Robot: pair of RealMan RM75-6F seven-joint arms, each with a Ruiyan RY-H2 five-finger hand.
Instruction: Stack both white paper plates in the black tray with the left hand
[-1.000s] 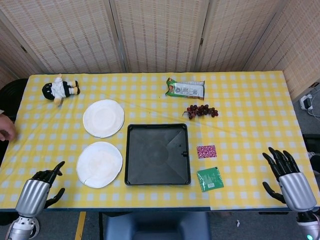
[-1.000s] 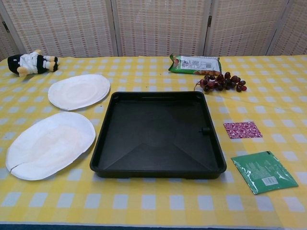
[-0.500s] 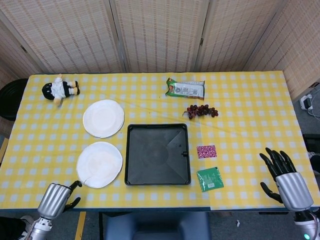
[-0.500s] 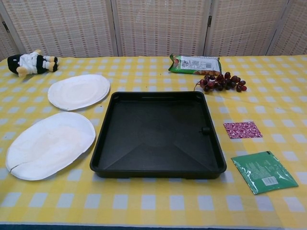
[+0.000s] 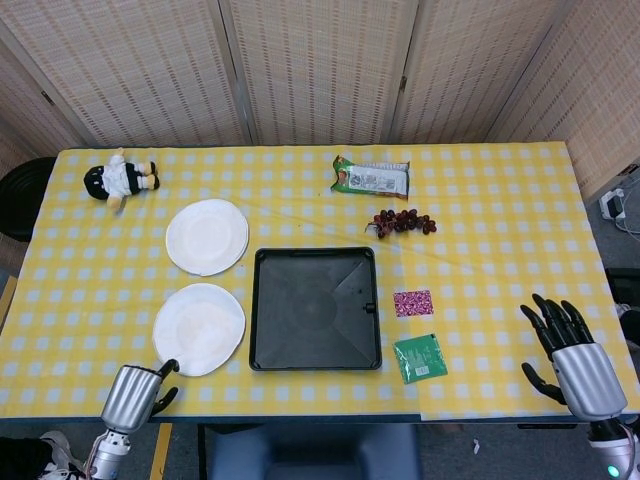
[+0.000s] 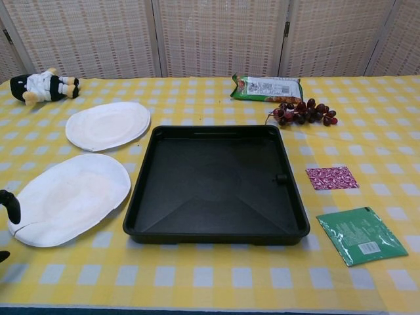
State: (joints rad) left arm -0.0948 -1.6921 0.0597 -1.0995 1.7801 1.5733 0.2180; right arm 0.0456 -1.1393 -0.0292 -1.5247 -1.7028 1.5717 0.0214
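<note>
Now left hand (image 5: 140, 396) shifted right along near table edge, fingertips (image 6: 9, 200) beside near round white paper plate (image 5: 199, 328), holding nothing; finger spread unclear. Right hand (image 5: 570, 352) idle, fingers apart. Square black plastic tray (image 5: 262, 355) without plates; grasp likely next.

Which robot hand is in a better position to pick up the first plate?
The left robot hand: it is beside the near white plate. The right robot hand is across the black tray, far from both plates.

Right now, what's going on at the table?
Nothing is held yet. The left hand is at the table's near edge, right by the near plate, fingers not yet on it. The far plate also lies on the cloth, and the black tray holds nothing. The right hand hovers open at the table's right edge.
</note>
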